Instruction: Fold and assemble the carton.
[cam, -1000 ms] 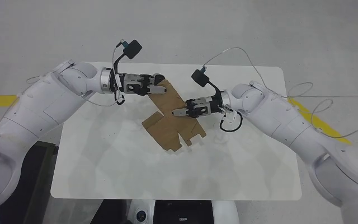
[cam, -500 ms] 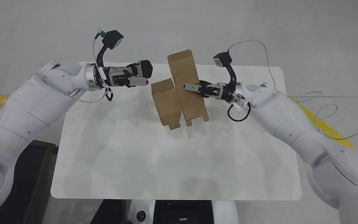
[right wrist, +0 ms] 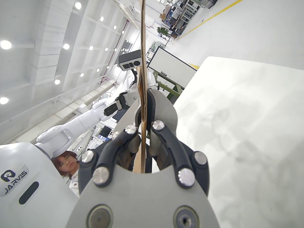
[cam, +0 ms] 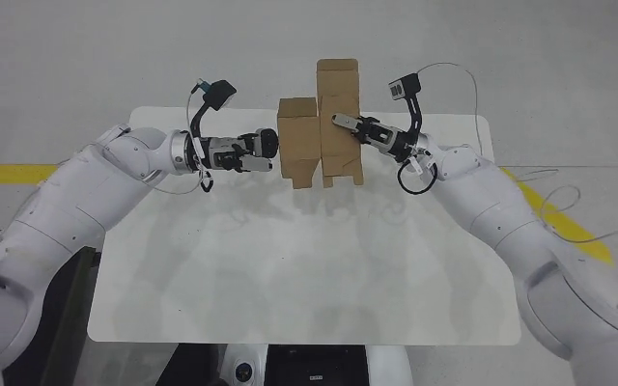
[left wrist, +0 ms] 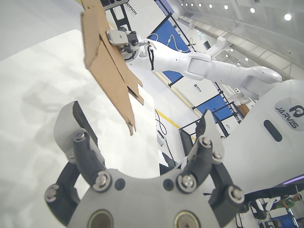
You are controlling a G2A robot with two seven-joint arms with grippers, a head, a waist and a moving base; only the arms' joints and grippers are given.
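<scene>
One white surface (cam: pixel 290 280) with rounded corners stands on a pale grey floor (cam: pixel 309 48) crossed by a yellow line (cam: pixel 19 174). The wrist views look up into a tall hall with rows of ceiling lights (right wrist: pixel 6 45) and blue panels (left wrist: pixel 166 28) along one side. The carton (cam: pixel 319 135), a flat brown cardboard blank not yet folded into a box, is held upright over the middle of the surface's far edge, its short flaps hanging toward the surface. The right hand (cam: pixel 340 123) pinches it from the right side, fingers pressed together on the board. The left hand (cam: pixel 273 145) sits just beside the carton's left edge, spread wide with nothing between its fingers. From above, the carton reads as two broad panels side by side, the right one longer. The left wrist view shows it at a slant in the air, with the right hand clamped on its face. The right wrist view shows it edge-on, a thin line running straight up between the closed fingers.
</scene>
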